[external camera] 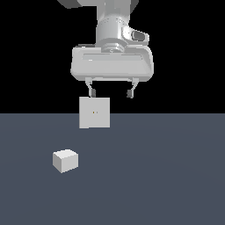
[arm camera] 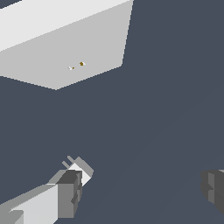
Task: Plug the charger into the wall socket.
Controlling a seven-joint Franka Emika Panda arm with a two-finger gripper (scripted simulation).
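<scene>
Claw [external camera: 111, 93] hangs spread wide, empty, above the upright wall socket [external camera: 94, 112]; charger [external camera: 66, 160] sits apart on bare grey desk [external camera: 167, 176].

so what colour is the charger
Plain off-white charger, seen best in the exterior view.

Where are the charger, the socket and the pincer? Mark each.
charger [external camera: 65, 160]: exterior view, front face of the block.
socket [external camera: 94, 112]: exterior view, plate centre by the holes.
pincer [external camera: 110, 93]: exterior view, midway between the open fingertips.
</scene>
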